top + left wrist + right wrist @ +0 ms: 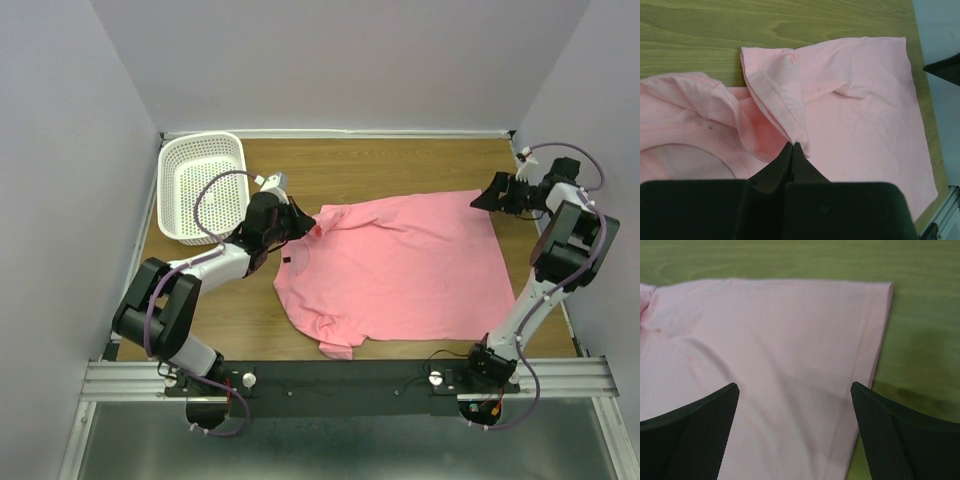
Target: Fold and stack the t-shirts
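While left gripper (792, 146) pinches t-shirt (860, 100), right (795, 389) gapes

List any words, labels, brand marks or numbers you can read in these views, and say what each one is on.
No text can be read in any view.
t-shirt: plain pink cloth, no print or logo showing.
dark label by the collar: too small to read.
white basket: no marking visible.
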`<state>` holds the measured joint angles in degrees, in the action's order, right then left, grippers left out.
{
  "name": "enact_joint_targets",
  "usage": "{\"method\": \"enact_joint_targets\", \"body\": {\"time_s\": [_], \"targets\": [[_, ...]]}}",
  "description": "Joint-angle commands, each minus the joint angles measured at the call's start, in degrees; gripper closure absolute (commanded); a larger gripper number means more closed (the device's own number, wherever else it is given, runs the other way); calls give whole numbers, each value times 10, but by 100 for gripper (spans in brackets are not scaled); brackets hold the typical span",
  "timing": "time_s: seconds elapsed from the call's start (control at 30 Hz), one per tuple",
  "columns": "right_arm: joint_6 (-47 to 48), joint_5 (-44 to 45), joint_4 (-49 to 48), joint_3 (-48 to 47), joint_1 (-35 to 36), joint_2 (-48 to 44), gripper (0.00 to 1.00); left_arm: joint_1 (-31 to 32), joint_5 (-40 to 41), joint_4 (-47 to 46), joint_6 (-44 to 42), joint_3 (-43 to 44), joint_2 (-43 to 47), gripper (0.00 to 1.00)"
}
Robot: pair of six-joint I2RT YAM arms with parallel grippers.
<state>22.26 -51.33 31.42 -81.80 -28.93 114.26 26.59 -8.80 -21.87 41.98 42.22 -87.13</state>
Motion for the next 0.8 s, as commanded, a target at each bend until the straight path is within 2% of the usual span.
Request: {"method": "enact_joint_targets", "body": {"time_s": [0.0, 0.07, 0.1, 0.27, 0.37, 0.5, 0.77], "targets": [[-107, 51, -81, -103, 31, 89, 3, -3, -21, -24, -30, 23, 1, 100], [-121, 76, -81, -134, 39, 115, 7, -3, -24, -26, -32, 29, -1, 100], [-125, 89, -83, -155, 43, 133, 14, -3, -25, -27, -32, 30, -3, 100], [-136, 160, -99, -201, 55, 179, 19, -2, -37, -32, -33, 30, -6, 100], [-139, 164, -98, -211, 55, 197, 24, -2, -38, -32, -34, 30, -7, 100], [-130, 164, -97, -203, 55, 209, 37, -3, -38, -30, -36, 30, -2, 100], [-93, 126, -62, -196, 63, 220, 47, -2, -37, -24, -41, 32, -4, 100]]}}
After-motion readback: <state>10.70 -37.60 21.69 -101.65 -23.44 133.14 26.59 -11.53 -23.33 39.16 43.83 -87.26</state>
